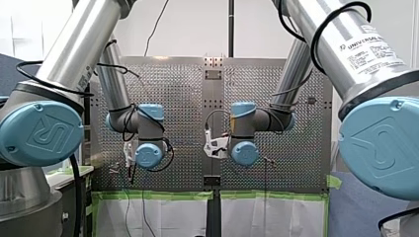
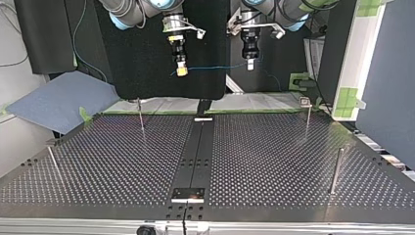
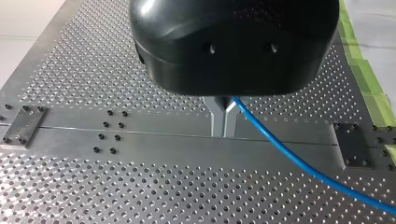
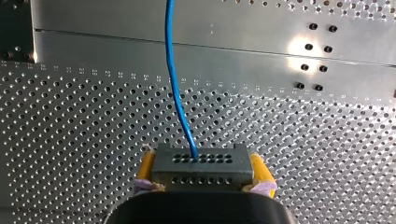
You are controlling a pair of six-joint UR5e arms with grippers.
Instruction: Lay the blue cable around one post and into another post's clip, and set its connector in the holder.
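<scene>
Thin blue cable (image 4: 176, 93) is light and floppy; left gripper (image 3: 224, 112) pinched on it. Rigid connector (image 4: 201, 161) clamped by its sides in right gripper (image 4: 204, 169): good hold.

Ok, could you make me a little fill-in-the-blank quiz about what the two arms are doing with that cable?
The cable stretched between both grippers is ____. My right gripper is shut on the cable's ____. Its pads are coloured ____. My left gripper is shut on the ____ itself.
Missing words: blue; connector; yellow; cable.
</scene>
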